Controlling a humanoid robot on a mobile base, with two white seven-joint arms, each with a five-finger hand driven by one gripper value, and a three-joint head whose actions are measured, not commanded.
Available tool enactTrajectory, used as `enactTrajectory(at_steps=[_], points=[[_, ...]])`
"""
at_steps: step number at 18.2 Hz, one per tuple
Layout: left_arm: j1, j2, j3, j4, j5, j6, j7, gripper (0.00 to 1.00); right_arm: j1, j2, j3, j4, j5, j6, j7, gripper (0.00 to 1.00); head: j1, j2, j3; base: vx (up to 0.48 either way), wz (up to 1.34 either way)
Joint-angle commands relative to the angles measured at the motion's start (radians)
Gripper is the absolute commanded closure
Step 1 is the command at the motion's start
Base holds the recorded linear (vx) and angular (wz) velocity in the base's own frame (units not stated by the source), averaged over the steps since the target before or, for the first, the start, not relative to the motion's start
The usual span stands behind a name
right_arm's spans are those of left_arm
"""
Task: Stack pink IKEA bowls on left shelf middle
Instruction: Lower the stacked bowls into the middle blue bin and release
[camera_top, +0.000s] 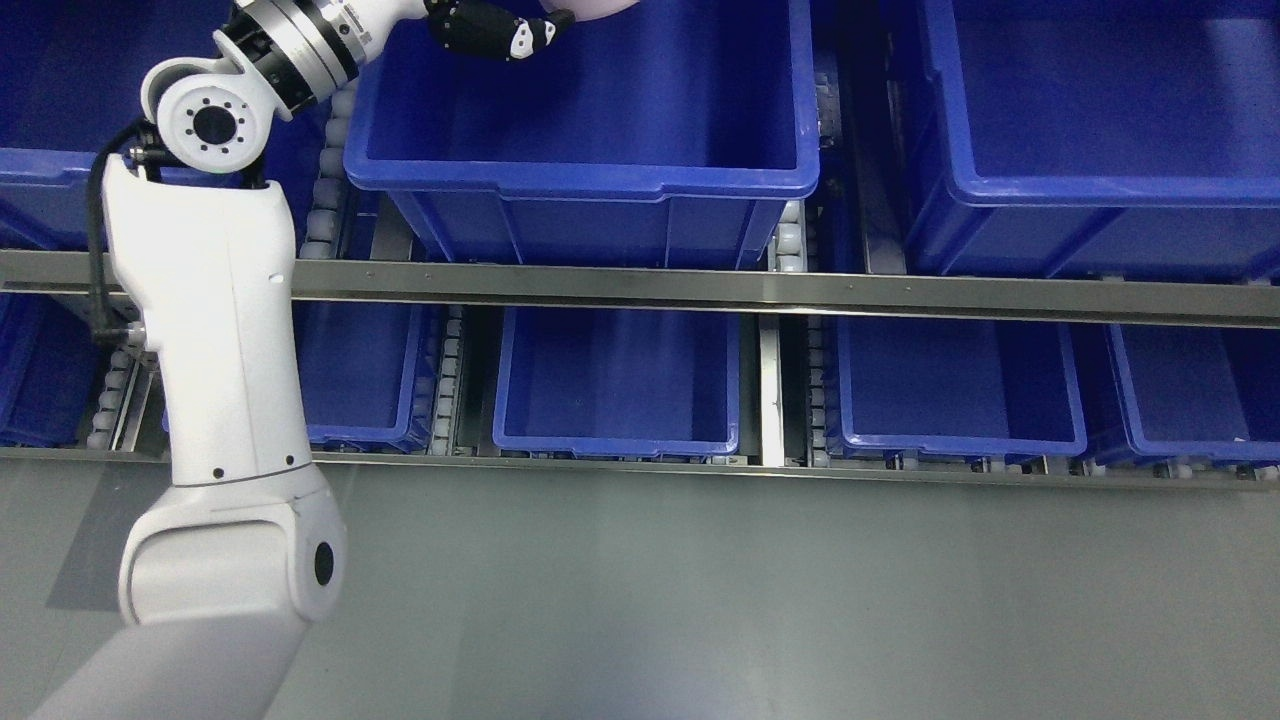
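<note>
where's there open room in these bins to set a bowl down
Most of the upper middle bin floor is bare; only its back edge is taken, where the left robot hand meets a pale bowl. The upper right bin and the lower middle bin look empty. The white arm blocks the lower left.
</note>
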Motion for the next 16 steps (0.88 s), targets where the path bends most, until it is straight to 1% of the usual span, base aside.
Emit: enactTrajectory(at_steps=[1,4,9,11,16], points=[[-0.001,0.017,-0.062,0.116,-0.019,0.001,0.0,0.96,0.0,-0.017,-0.009,0.0,0.008,0.0,-0.001,0.0,0.0,0.0,0.0,0.062,0.0],[0.025,0.017,-0.086,0.176,-0.025,0.001,0.0,0.96,0.0,-0.017,-0.009,0.0,0.008,0.0,-0.001,0.0,0.0,0.0,0.0,0.046,-0.04],[0.059,0.017,-0.086,0.179,-0.028,0.001,0.0,0.9,0.0,-0.017,-0.009,0.0,0.008,0.0,-0.001,0.0,0.0,0.0,0.0,0.011,0.0],[0.06,0.017,-0.079,0.186,-0.028,0.002,0.0,0.82,0.0,-0.017,-0.009,0.0,0.008,0.0,-0.001,0.0,0.0,0.0,0.0,0.0,0.0],[0.062,0.017,-0.078,0.19,-0.026,0.013,0.002,0.7,0.0,-0.017,-0.009,0.0,0.008,0.0,-0.001,0.0,0.0,0.0,0.0,0.0,0.0]])
